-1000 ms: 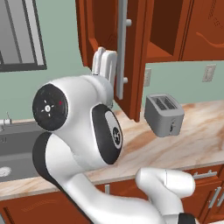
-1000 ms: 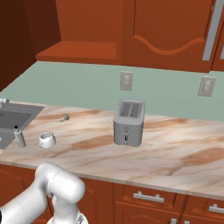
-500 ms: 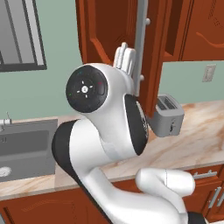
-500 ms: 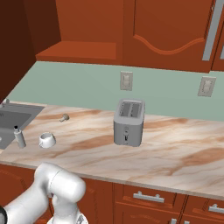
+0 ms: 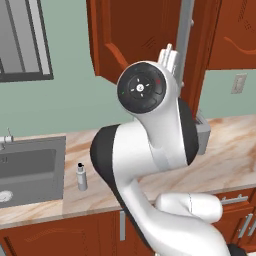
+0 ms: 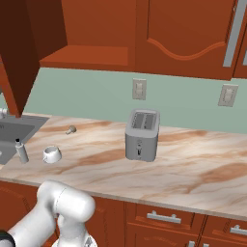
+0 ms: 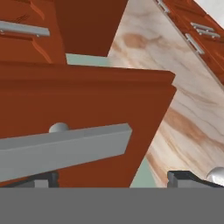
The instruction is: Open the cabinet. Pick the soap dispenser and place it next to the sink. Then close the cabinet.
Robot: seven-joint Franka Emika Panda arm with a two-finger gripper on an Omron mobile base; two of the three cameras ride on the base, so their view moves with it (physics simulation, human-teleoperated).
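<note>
**Spread fingers at the cabinet door handle, soap bottle beside the sink**

In the hand view the two dark finger tips [image 7: 46,177] are seen set wide apart, nothing being held between them; the gripper [image 7: 116,178] is pointed at the long silver bar handle [image 7: 65,148], which crosses the gap just above the tips. Whether a tip touches the bar cannot quite be told. The handle is fixed on the reddish-brown raised-panel door of the wide wooden wall cabinet [image 7: 87,100], which is swung partly out from the wall. In the left base view the white hand [image 5: 167,57] is found close beside that bar, largely hidden by the arm's own white and dark elbow. The slim grey-silver soap dispenser with a black pump top [image 5: 81,176] is stood upright on the marbled beige counter [image 5: 235,150], just beside the grey recessed sink [image 5: 30,167]. Near it, in the right base view, a squat white ring-shaped cup [image 6: 51,154] is seen, and further along a grey boxy toaster [image 6: 142,135].
</note>
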